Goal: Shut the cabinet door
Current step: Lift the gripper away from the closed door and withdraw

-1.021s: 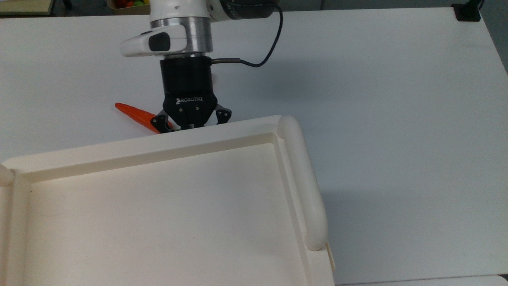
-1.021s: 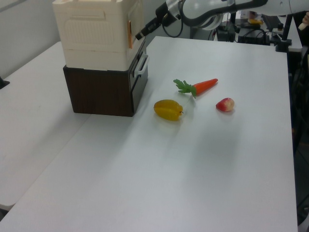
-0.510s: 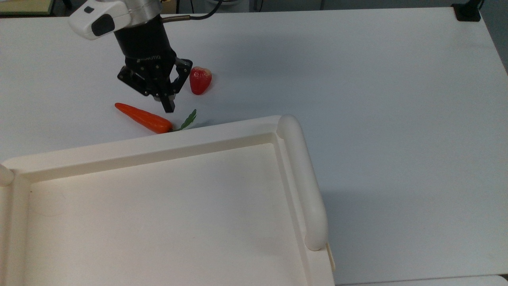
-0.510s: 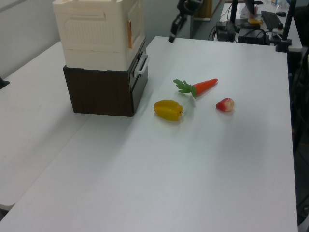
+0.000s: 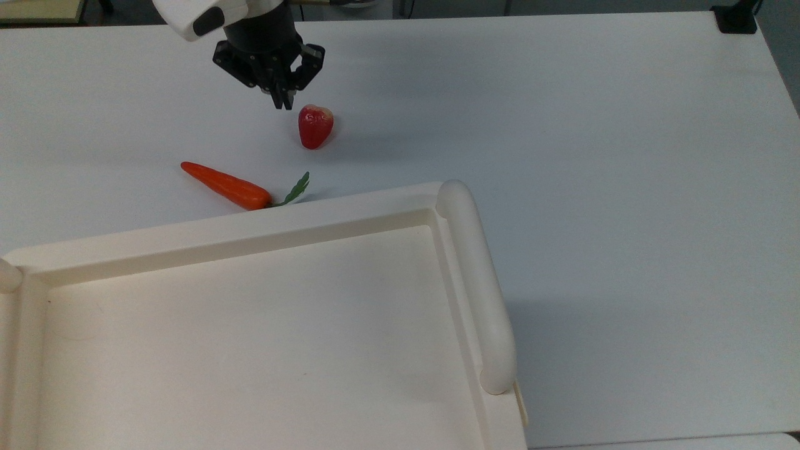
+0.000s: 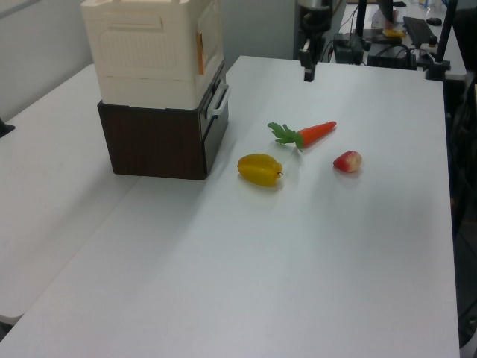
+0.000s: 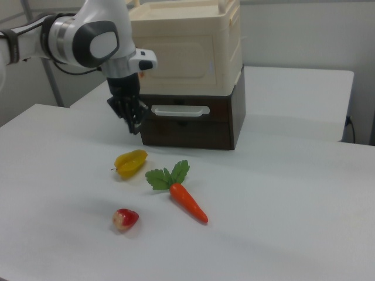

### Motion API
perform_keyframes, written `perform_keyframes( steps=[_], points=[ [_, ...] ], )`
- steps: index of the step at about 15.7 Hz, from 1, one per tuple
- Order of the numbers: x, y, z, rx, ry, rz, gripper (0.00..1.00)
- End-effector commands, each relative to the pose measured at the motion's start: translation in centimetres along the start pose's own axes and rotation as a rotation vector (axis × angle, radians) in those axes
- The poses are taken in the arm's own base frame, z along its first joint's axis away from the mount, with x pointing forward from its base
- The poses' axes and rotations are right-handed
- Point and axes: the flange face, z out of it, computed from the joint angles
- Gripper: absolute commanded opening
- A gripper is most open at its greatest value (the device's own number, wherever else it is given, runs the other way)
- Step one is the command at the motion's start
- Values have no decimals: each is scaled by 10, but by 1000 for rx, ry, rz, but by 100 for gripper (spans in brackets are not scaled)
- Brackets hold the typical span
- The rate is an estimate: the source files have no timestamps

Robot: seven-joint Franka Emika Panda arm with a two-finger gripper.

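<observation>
White table [image 5: 625,187] carries one carrot [image 5: 225,184], one strawberry [image 5: 314,126] just past slightly parted fingers [image 5: 282,100]; one cabinet [image 7: 193,76] beyond.

White tables [image 6: 358,246] (two, side by side) before a pale wall [image 7: 304,35].

A matt white tabletop [image 5: 625,156], smooth and even. On it, the cabinet [image 7: 187,52] looks like cream moulded plastic with a soft satin finish, its rounded rail [image 5: 478,287] smooth; it sits on a dark brown base [image 6: 153,142] with a wood-grain look. The carrot [image 5: 225,184], strawberry [image 5: 314,126] and yellow fruit [image 6: 259,169] look like slightly glossy plastic. The gripper [image 5: 281,100] is matt black, on a glossy white arm shell [image 7: 94,38]
</observation>
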Motion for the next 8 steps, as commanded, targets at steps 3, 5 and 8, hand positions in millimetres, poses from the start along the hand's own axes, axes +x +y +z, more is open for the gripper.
perform_keyframes(
  steps=[3, 5, 8],
  points=[
    [-70, 19, -17, -9, -27, 49, 100],
    [-77, 29, -24, -5, -42, 30, 100],
    [-85, 43, -27, 6, -96, -21, 100]
  ],
)
